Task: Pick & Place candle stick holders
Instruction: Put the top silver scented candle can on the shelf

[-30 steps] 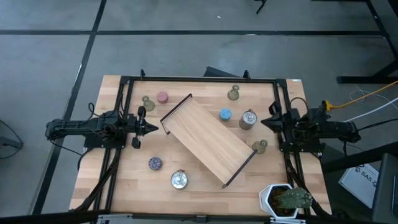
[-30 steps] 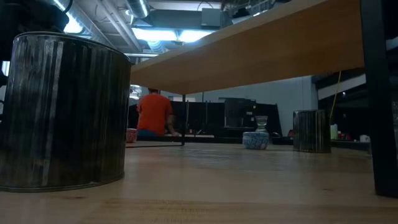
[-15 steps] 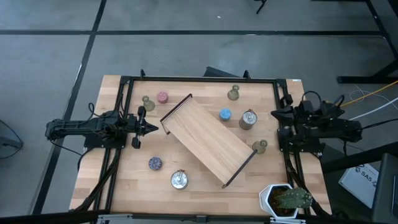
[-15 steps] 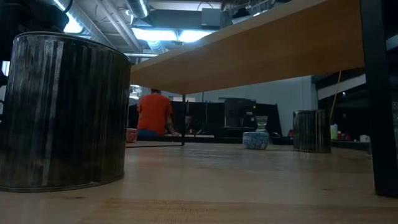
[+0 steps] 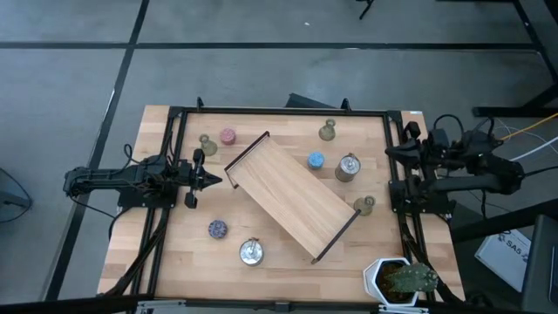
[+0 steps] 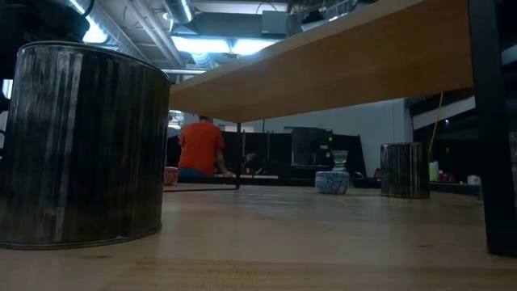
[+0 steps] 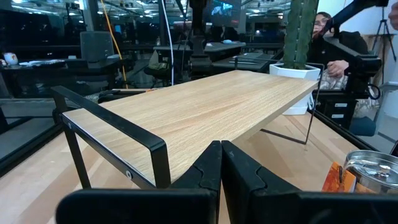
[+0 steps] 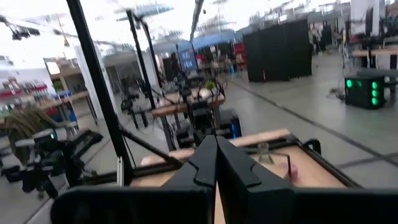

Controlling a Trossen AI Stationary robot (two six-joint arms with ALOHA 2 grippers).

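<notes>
The long wooden tray lies slantwise across the middle of the table, and all eight candle stick holders sit scattered around it, none on it. Off the tray's upper-left end stand an olive-green holder and, just beside it, the pink holder. Beyond the tray's upper long side are a second olive-green holder, the blue holder and a silver holder, the last two close to the tray's edge. A third olive-green holder sits just off the tray's lower-right end. On the other long side are the purple holder and a second silver holder.

The left gripper hangs near the tray's upper-left end, fingers pressed together, nothing between them. The right gripper is raised at the table's right edge, well away from the tray, jaws likewise closed and empty.

A potted plant stands at the corner beyond the tray's lower-right end.
</notes>
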